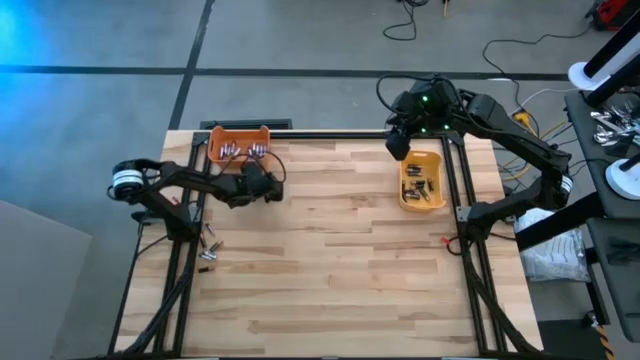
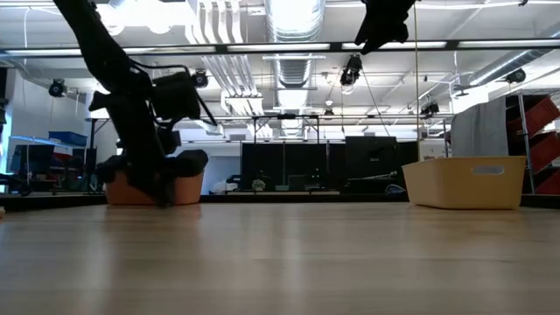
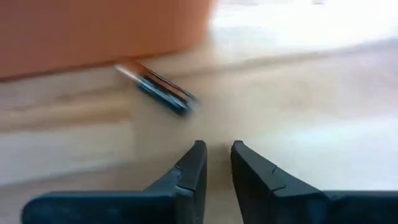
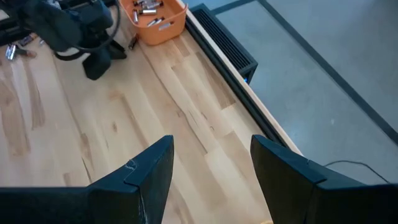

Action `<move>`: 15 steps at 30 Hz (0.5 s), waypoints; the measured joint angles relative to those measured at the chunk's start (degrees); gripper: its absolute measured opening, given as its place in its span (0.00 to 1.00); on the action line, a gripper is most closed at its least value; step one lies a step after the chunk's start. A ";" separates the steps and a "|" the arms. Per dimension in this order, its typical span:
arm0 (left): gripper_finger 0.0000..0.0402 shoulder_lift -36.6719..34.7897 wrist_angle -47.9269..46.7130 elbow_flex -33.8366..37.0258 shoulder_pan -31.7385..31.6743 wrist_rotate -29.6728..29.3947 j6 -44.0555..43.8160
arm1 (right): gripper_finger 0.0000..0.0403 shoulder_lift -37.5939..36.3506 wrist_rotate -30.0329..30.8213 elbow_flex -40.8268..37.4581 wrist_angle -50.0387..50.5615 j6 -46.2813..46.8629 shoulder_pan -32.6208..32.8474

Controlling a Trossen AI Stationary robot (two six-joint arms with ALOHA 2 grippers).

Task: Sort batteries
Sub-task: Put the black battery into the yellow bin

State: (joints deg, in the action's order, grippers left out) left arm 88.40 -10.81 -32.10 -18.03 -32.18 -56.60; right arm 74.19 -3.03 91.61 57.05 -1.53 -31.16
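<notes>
Loose batteries (image 1: 208, 246) lie on the counter's (image 1: 330, 280) left edge, near side. Farther in, the left tool (image 1: 272, 192) sits low on the wood just in front of the orange bin (image 1: 238, 146); its fingers (image 3: 198, 167) stand a narrow gap apart with nothing between them. One battery (image 3: 163, 91) lies on the wood beyond those tips, beside the bin's wall. The orange bin holds silvery batteries (image 4: 148, 7). At the far right, the yellow bin (image 1: 421, 180) holds dark batteries (image 1: 420, 185). The right tool (image 4: 211, 168) hangs above that bin's far end, released, its fingers half open and empty. Beyond the counter: grey floor, cables (image 1: 520, 70) and ceiling ducts (image 2: 293, 22).
</notes>
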 joint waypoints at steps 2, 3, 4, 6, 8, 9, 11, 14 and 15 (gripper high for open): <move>0.10 -1.22 -0.31 0.00 2.33 0.17 0.23 | 0.51 0.00 0.00 0.00 0.12 -0.02 0.00; 0.09 -1.88 -0.66 0.00 3.63 0.09 0.50 | 0.51 0.00 0.00 0.00 0.19 -0.06 0.00; 0.06 -2.67 -1.30 0.00 5.04 0.04 0.82 | 0.51 0.00 0.00 0.00 0.24 -0.09 0.00; 0.02 -4.51 -2.68 0.00 7.93 0.15 1.44 | 0.51 0.00 0.00 0.00 0.23 -0.17 0.00; 0.01 -6.78 -5.03 0.00 10.85 0.10 1.44 | 0.51 0.00 0.00 0.00 0.23 -0.49 0.00; 0.01 -7.96 -6.40 0.00 12.18 0.06 0.88 | 0.51 0.00 0.00 0.00 0.23 -0.80 0.00; 0.03 -10.66 -10.20 0.00 14.14 -0.08 -2.39 | 0.51 0.00 0.00 0.00 0.23 -1.49 0.00; 0.06 -14.71 -15.98 0.17 15.96 -2.35 -9.73 | 0.51 0.00 0.02 0.00 0.23 -2.25 0.00; 0.07 -15.93 -17.64 0.38 16.28 -3.82 -12.35 | 0.51 0.00 0.02 0.00 0.23 -2.39 0.00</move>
State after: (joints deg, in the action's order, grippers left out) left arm 72.47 -28.45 -31.71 -1.75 -35.99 -68.95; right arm 74.19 -3.01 91.61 57.28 -3.92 -31.16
